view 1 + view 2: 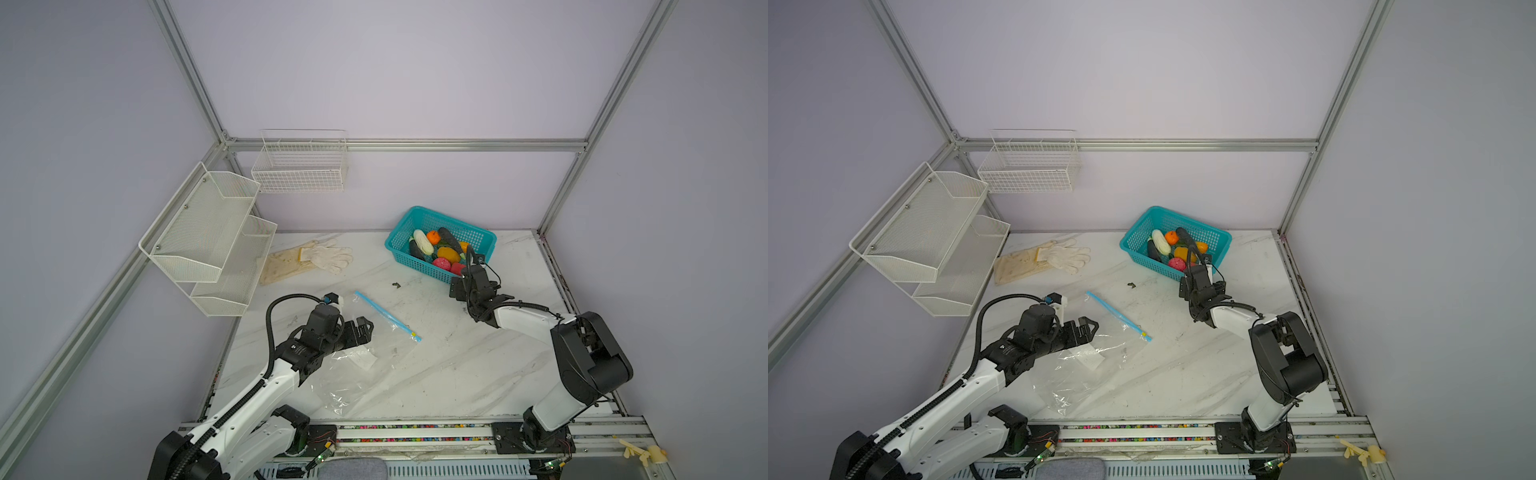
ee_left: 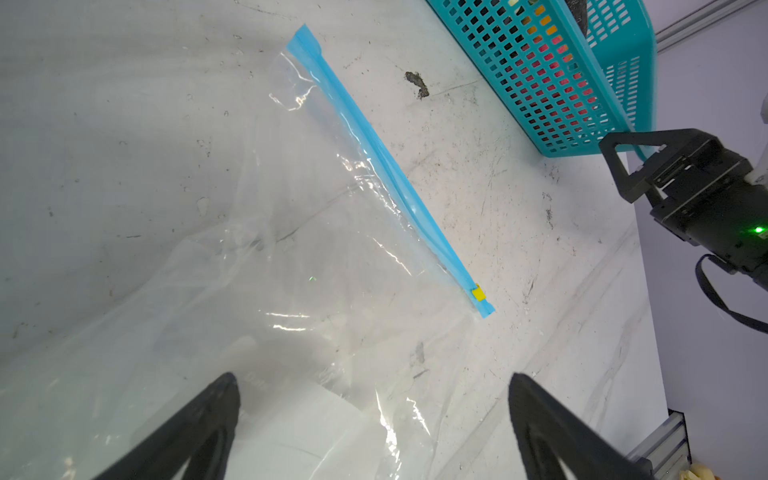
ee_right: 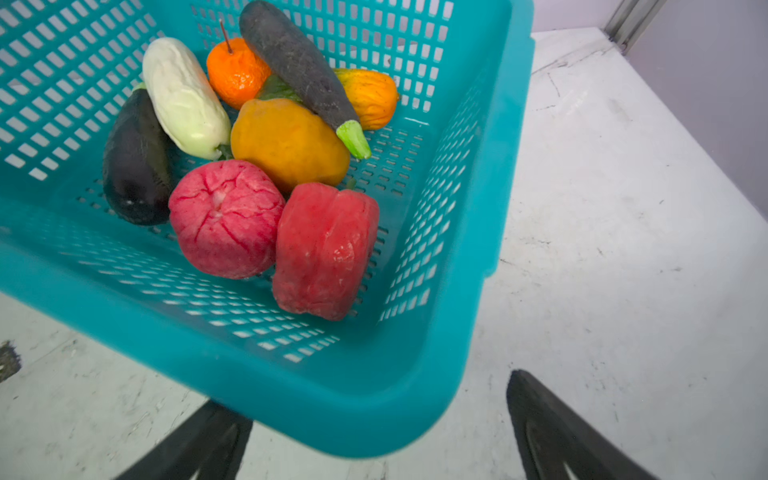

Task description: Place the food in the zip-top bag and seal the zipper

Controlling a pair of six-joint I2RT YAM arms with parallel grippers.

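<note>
The zip-top bag (image 1: 365, 370) (image 1: 1084, 374) (image 2: 291, 270) lies flat and empty on the marble table, a white label showing through it. Its zipper (image 1: 384, 314) (image 2: 390, 166) is a light blue strip with a yellow slider (image 2: 478, 293) at the end nearer the front. My left gripper (image 1: 365, 329) (image 2: 372, 378) hovers open over the bag's middle, holding nothing. The food (image 1: 440, 249) (image 3: 291, 141) is piled in a teal basket (image 1: 415, 216) (image 3: 332, 399): red, pink, orange, yellow, white and dark eggplant pieces. My right gripper (image 1: 473, 280) (image 3: 370, 395) stands open at the basket's near corner, empty.
A pair of pale work gloves (image 1: 311, 259) lies at the back left of the table. A white mesh shelf (image 1: 208, 241) and a wire basket (image 1: 299, 166) hang on the walls. A small dark scrap (image 1: 396, 284) lies between bag and basket.
</note>
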